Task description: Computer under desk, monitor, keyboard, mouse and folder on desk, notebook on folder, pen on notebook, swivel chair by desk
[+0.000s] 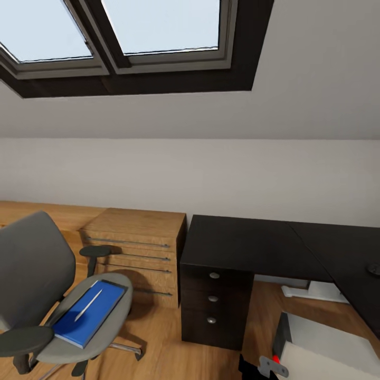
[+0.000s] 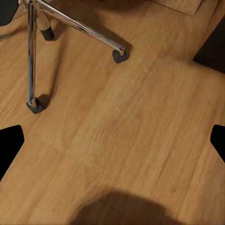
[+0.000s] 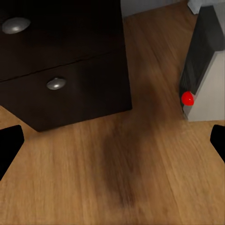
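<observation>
Your left gripper is spread wide, its two dark fingertips at opposite edges of the wrist view with nothing between them, hanging over bare wood floor. Near it stand the chair's chrome legs and casters.

Your right gripper is likewise spread and holds nothing, over the floor between the black drawer cabinet and the computer, whose red light glows at the foot of its dark front.

From the head, the swivel chair stands at the left, well apart from the desk. The blue folder lies flat on its seat with the pen on top of it. Behind the chair is a light-wood chest. The cabinet sits beside that chest, at the left end of the black top. The computer stands on the floor under the desk's right stretch, just beside a white T-foot.
</observation>
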You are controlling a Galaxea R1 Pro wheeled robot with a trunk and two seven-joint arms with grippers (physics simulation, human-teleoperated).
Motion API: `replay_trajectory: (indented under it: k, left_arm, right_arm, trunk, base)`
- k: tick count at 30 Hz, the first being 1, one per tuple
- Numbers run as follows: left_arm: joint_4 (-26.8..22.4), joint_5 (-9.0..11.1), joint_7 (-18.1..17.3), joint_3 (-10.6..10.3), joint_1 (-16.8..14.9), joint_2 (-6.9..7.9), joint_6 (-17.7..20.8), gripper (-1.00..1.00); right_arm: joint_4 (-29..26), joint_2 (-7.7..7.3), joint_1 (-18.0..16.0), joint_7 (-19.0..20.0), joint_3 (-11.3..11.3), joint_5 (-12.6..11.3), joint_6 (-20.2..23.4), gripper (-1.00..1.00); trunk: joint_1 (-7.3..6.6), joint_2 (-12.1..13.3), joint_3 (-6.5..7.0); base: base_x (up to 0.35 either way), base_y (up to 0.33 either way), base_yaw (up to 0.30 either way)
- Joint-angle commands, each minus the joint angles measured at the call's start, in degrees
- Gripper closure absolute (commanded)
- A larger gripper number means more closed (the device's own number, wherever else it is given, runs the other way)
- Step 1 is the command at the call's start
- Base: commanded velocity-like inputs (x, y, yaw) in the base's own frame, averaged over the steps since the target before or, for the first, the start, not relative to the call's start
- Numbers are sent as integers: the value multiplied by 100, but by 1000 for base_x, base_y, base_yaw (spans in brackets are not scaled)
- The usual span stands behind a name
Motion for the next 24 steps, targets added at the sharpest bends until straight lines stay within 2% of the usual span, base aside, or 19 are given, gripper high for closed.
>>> replay_trajectory:
  k: [1, 5, 6, 7, 10, 12, 13, 14, 15, 17, 19, 21, 23, 24]
  left_arm:
    - [4, 52, 34, -51, -4, 3, -18, -100]
    - [-105, 57, 37, -57, -4, 4, 11, -100]
    - [-302, 58, 33, -57, -6, 0, 32, -100]
    - [-742, 53, 32, -59, -5, -9, 102, -100]
    - [-1191, 3, 37, -63, -5, -19, 320, -100]
    - [-1697, -152, 42, -65, -4, -67, 704, -100]
    - [-2118, -298, 47, -64, -4, -108, 1040, -100]
    - [-2868, -524, 55, -57, -4, -167, 1668, -100]
    - [-3136, -585, 57, -55, -4, -187, 1908, -100]
    - [-3656, -673, 60, -58, -4, -230, 2409, -100]
    - [-4594, -763, 76, -68, -7, -338, 3423, -100]
    - [-4995, -778, 82, -71, -9, -338, 3862, -100]
    - [-5679, -794, 94, -69, -25, -338, 4544, -100]
    - [-5756, -794, 95, -68, -40, -338, 4616, -100]
  right_arm:
    - [10, 3, -7, -24, 4, 2, -31, -100]
    - [-217, 11, -6, -28, 135, 104, -257, -100]
    - [-378, 11, -6, -38, 235, 206, -272, -100]
    - [-697, 15, -8, -64, 375, 372, -212, -100]
    - [-1125, 17, -11, -76, 455, 481, 79, -100]
    - [-1729, 15, -13, -81, 496, 534, 709, -100]
    - [-2259, 14, -14, -83, 511, 552, 1274, -100]
    - [-3220, 13, -14, -85, 521, 559, 2230, -100]
    - [-3558, 13, -14, -85, 523, 560, 2559, -100]
    - [-4225, 12, -14, -87, 525, 563, 3205, -100]
    - [-5503, -2, -20, -131, 516, 574, 4403, -100]
    - [-6077, -23, -29, -163, 480, 558, 4959, -100]
    - [-6838, -95, -70, -200, 268, 392, 5980, -100]
    - [-6913, -101, -85, -207, 243, 356, 6101, -100]
  trunk:
    - [-23, 38, 12]
    - [-111, 198, 84]
    - [-133, 238, 102]
    - [-155, 278, 120]
    - [-220, 399, 173]
    - [-264, 479, 209]
    - [-286, 519, 227]
    - [-308, 559, 245]
    - [-330, 599, 263]
    - [-374, 679, 299]
    - [-418, 760, 335]
    - [-462, 840, 371]
    - [-506, 920, 407]
    - [-528, 960, 425]
  base:
    - [0, 0, 0]
    - [0, 0, 0]
    - [0, 0, 0]
    - [0, 0, 0]
    - [0, 0, 0]
    - [0, 0, 0]
    - [0, 0, 0]
    - [0, 0, 0]
    - [0, 0, 0]
    - [0, 0, 0]
    - [0, 0, 0]
    - [0, 0, 0]
    - [0, 0, 0]
    - [0, 0, 0]
